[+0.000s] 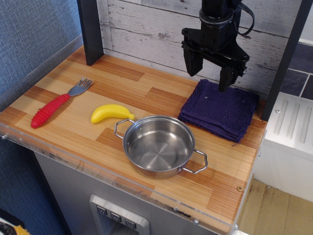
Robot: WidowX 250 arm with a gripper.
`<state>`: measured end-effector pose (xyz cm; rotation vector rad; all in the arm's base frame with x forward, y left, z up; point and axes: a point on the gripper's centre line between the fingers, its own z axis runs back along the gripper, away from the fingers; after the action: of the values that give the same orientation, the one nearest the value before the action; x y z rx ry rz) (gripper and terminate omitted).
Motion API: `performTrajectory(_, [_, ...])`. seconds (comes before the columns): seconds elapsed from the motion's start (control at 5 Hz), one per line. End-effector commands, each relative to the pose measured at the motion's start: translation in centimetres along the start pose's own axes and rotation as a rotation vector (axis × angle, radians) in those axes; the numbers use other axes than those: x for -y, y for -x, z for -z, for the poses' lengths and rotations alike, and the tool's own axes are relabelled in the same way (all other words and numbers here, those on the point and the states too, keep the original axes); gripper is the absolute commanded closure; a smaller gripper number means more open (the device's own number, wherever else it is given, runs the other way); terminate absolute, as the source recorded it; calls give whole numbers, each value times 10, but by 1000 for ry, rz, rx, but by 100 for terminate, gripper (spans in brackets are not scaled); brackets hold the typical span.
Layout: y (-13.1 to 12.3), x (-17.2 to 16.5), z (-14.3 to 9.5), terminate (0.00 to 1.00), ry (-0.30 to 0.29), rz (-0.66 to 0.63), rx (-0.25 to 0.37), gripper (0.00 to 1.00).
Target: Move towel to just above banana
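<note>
Wood-grain desk (146,93), plank wall behind: one pot (159,146), one banana (111,113), one fork (58,104), one towel (220,110); jaws spread above towel.

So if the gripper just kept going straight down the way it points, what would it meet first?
Probably the towel: the open gripper points down over its far edge. Depth is unclear from this one view.

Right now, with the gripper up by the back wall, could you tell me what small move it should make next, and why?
Probably lower straight down onto the towel's back edge. The gripper hangs open above that edge, holding nothing, and the towel lies folded at the right, far from the banana, so a grasp has to come first.
</note>
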<state>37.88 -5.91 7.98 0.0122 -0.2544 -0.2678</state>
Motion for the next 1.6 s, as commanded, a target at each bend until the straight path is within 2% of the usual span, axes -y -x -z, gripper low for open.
performTrajectory(0.0, [0, 0, 0, 0, 0, 0, 0, 0])
performTrajectory(0.4, [-7, 12, 30, 0, 3, 50, 12, 0])
performTrajectory(0.8, [-11, 25, 58, 0, 91, 80, 9, 0])
performTrajectory(1.0, [-4, 21, 59, 0, 82, 52, 0, 0])
performTrajectory(1.4, [10, 9, 47, 0, 23, -3, -26, 0])
